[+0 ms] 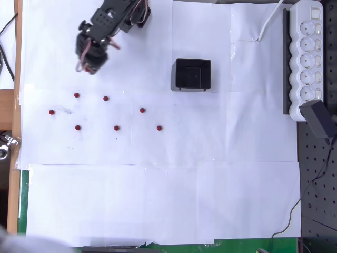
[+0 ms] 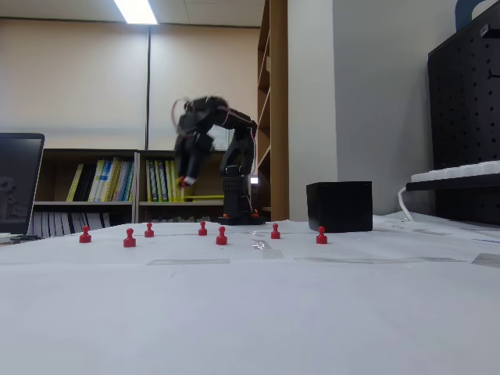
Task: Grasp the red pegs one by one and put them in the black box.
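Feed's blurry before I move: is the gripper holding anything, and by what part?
Seemingly a red peg between the gripper fingertips; which part cannot be told.

Seven red pegs (image 1: 106, 98) dot the white paper (image 1: 158, 200), the claw (image 1: 89, 64) above them, black box (image 1: 192, 74) right.

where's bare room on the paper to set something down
The broad white paper below the red pegs is bare, as is the strip between the black box and power strip. The pegs' patch under the gripper is crowded.
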Tool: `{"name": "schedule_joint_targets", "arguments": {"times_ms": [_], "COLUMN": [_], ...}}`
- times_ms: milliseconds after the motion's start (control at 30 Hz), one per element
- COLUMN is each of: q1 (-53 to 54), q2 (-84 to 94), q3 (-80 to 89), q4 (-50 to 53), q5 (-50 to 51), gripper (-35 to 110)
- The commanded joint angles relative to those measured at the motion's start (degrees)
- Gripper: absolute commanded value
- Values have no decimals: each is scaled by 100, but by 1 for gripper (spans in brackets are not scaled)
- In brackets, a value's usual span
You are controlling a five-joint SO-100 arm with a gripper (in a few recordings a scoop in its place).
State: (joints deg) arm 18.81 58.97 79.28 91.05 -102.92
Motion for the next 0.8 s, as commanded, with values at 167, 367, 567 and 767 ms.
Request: {"name": "schedule_joint_targets", "arguments": {"times_ms": [167, 367, 567, 767], "q1": [-3920, -5414, -6161, -6469], "q2": [448, 1380, 2355, 3164], "q3": [2092, 1872, 1995, 2206], "q4": [1046, 211, -343, -703], "q5": [-2136, -2953, -3384, -3445], "gripper": [0, 0, 0, 0]}}
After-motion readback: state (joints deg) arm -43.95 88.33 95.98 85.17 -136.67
